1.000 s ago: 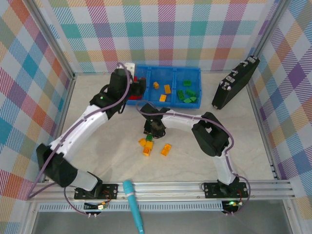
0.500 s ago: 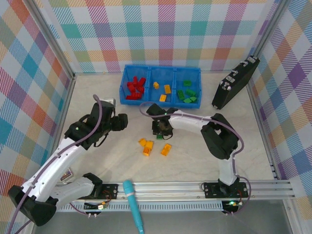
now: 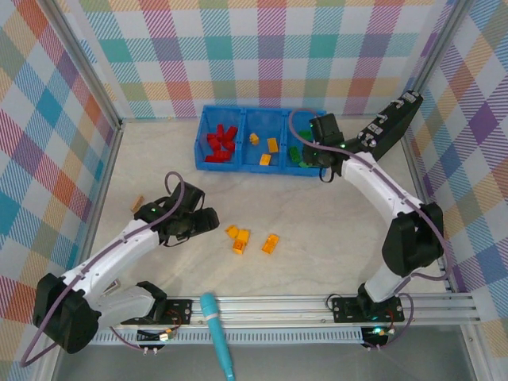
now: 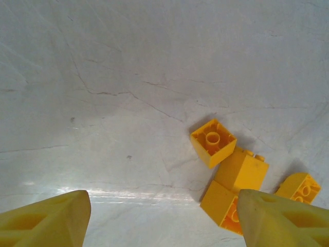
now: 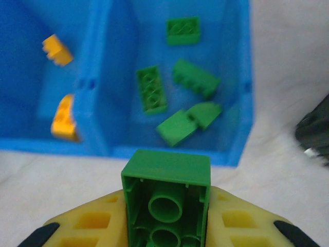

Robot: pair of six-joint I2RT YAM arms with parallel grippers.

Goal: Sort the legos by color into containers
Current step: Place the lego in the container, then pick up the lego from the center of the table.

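Green brick [image 5: 166, 203], carried to the bin [image 5: 97, 103], sits between right fingers [image 5: 87, 224].

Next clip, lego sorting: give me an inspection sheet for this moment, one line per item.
Surface: pale veined tabletop, no spills seen.
Job's things: in the top view the blue bin holds red bricks on the left, orange bricks in the middle and green bricks on the right; four loose orange bricks lie on the table.
Clutter: teal marker at the near edge; black case leaning at the right wall; small tan block at the left.
Tools: left tool open, empty, beside the loose orange bricks; right tool shut on a green brick at the near wall of the green compartment.
Cables: purple cable along each arm, looped near the wrist.
Surroundings: plaid cloth walls, metal frame.
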